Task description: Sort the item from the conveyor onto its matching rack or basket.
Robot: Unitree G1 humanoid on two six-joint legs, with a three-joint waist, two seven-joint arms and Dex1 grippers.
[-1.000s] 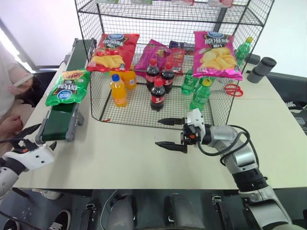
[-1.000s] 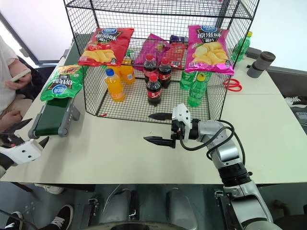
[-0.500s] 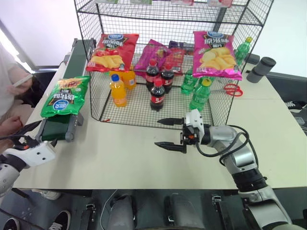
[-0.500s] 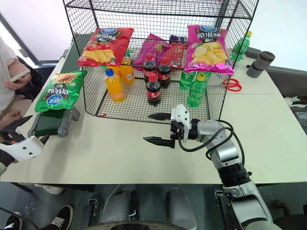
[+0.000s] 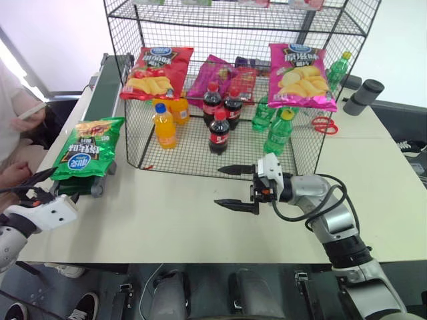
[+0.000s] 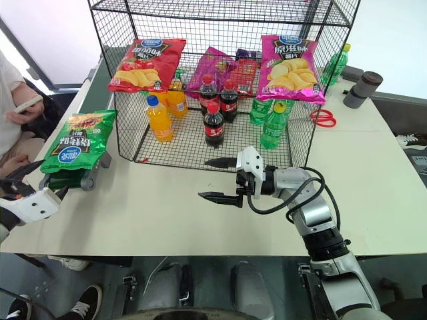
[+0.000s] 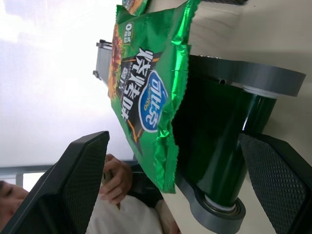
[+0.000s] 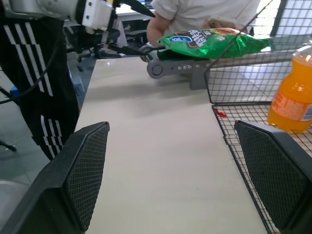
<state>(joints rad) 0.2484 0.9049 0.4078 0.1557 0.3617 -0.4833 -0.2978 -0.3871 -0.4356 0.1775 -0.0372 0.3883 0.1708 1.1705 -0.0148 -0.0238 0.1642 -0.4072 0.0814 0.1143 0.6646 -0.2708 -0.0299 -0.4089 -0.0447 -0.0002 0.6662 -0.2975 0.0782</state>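
The item, a shiny green crisp bag [image 5: 87, 148] with a blue oval logo, lies at the near end of the conveyor [image 5: 105, 75], just short of its end roller [image 7: 219, 214]. My left gripper [image 5: 57, 185] is open just in front of that end, level with the bag [image 7: 144, 92], touching nothing. The large black wire rack [image 5: 240, 32] stands to the right of the belt. My right gripper [image 5: 217, 185] is open over the table in front of the rack, pointing left toward the conveyor, with nothing between its fingers [image 8: 83, 170].
On the rack hang a red crisp bag [image 5: 157, 73], a purple one [image 5: 212, 77] and a pink one [image 5: 297, 77]; cola [image 5: 219, 133], orange [image 5: 164, 125] and green bottles [image 5: 279, 132] stand below. Red scissors [image 5: 323, 125] lie beyond. A seated person [image 5: 13, 113] is at the left.
The green bag has ridden down the belt toward me and now lies close to the conveyor's near end. Both grippers stayed where they were, open.
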